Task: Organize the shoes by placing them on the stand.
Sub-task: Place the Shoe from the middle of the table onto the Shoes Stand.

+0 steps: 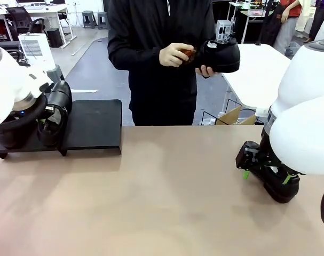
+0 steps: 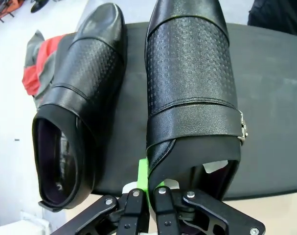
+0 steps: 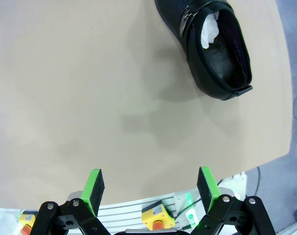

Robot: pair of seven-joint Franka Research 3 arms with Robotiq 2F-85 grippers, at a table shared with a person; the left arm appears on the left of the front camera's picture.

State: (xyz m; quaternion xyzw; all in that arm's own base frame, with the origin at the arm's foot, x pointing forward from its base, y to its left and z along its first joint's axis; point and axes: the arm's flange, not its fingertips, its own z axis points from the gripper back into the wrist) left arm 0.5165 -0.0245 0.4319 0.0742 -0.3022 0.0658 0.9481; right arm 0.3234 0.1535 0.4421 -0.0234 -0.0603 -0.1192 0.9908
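Over at the table's [image 1: 167,202] far left corner, the left hand [image 2: 152,188] is clamped on the heel of a buckled shoe [image 2: 192,88] on the stand [image 2: 270,98], beside another shoe [image 2: 82,93]. The right hand [image 3: 150,188] hangs, fingers apart, near a third shoe [image 3: 207,44]

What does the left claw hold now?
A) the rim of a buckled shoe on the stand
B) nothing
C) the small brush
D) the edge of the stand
A: the left claw is shut on the opening rim of the buckled shoe, which lies on the stand.
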